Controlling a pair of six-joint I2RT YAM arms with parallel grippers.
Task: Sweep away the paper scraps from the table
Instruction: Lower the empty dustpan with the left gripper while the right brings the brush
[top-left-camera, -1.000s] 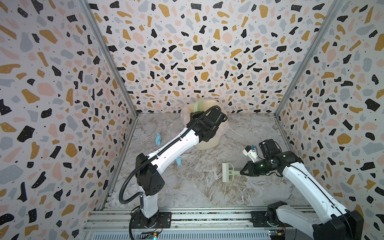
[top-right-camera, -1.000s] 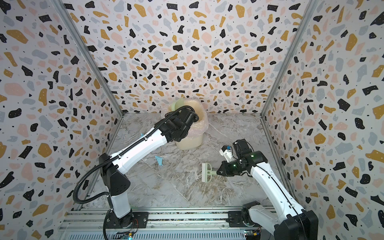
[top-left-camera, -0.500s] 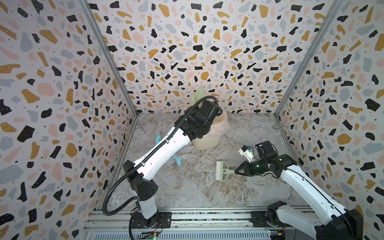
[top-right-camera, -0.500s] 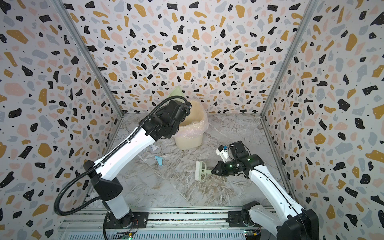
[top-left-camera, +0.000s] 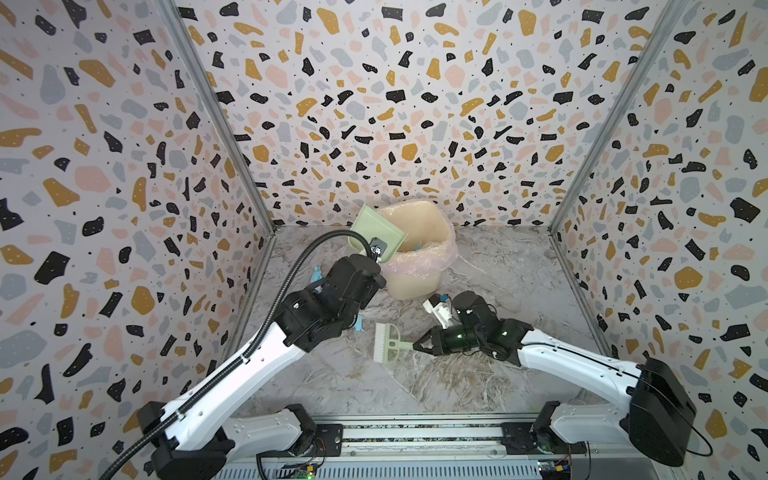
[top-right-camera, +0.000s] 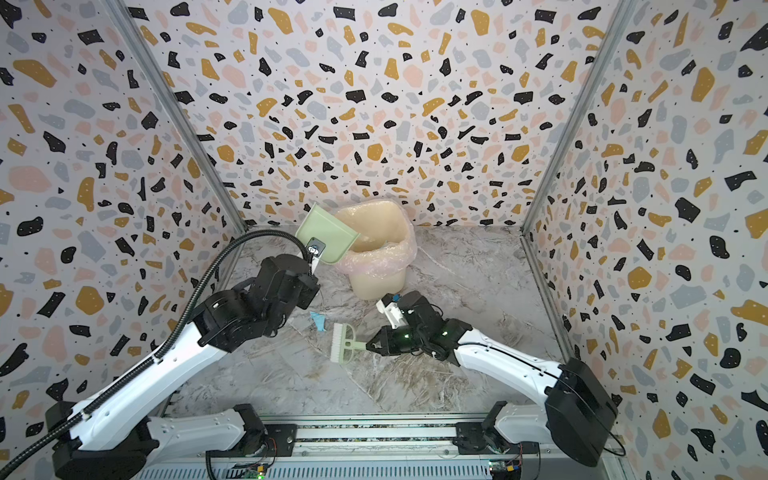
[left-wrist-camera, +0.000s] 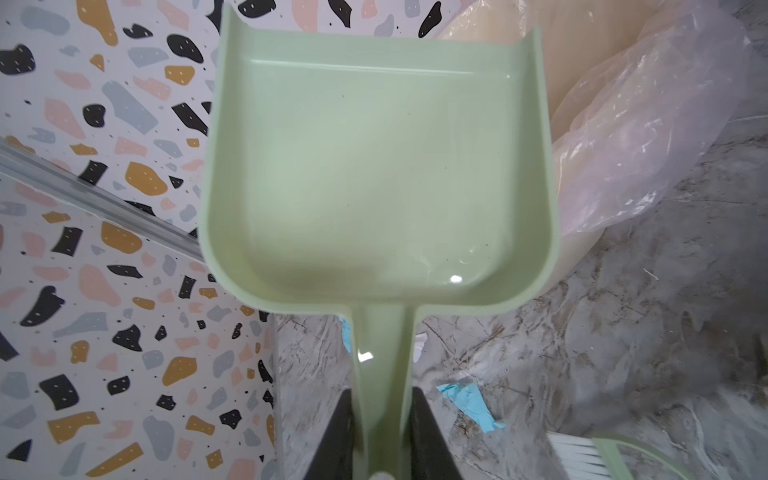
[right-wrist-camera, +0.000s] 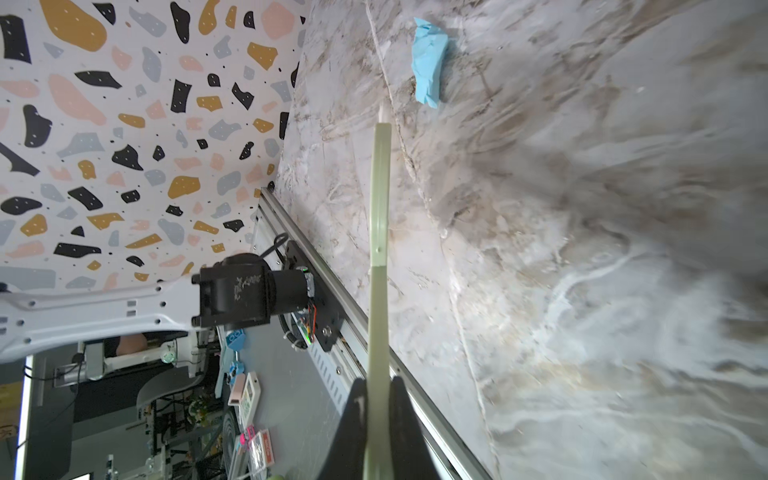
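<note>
We held the dustpan (top-left-camera: 376, 228), clamped in the left tool (left-wrist-camera: 382, 434), emptied and drawn back to the left side of the bin (top-left-camera: 415, 284); the right tool (top-left-camera: 417, 345) gripped the brush (top-left-camera: 386, 344).

I've got the marble table (top-left-camera: 511, 266) on my feed: lined bin (top-left-camera: 415, 284) standing near the back wall, couple of blue paper scraps (top-left-camera: 358, 323) lying left of it.

Pale green plastic dustpan (left-wrist-camera: 374, 166); pale green plastic brush (top-left-camera: 390, 349), white bristles; beige plastic bin (top-left-camera: 415, 286), translucent pinkish liner (top-left-camera: 419, 262); light blue crumpled paper scrap (top-right-camera: 319, 321), ten o'clock of brush; grey-white marble-patterned table (top-left-camera: 498, 270), brownish veins; terrazzo walls (top-left-camera: 374, 104), ochre, black, pink, grey flecks.
</note>
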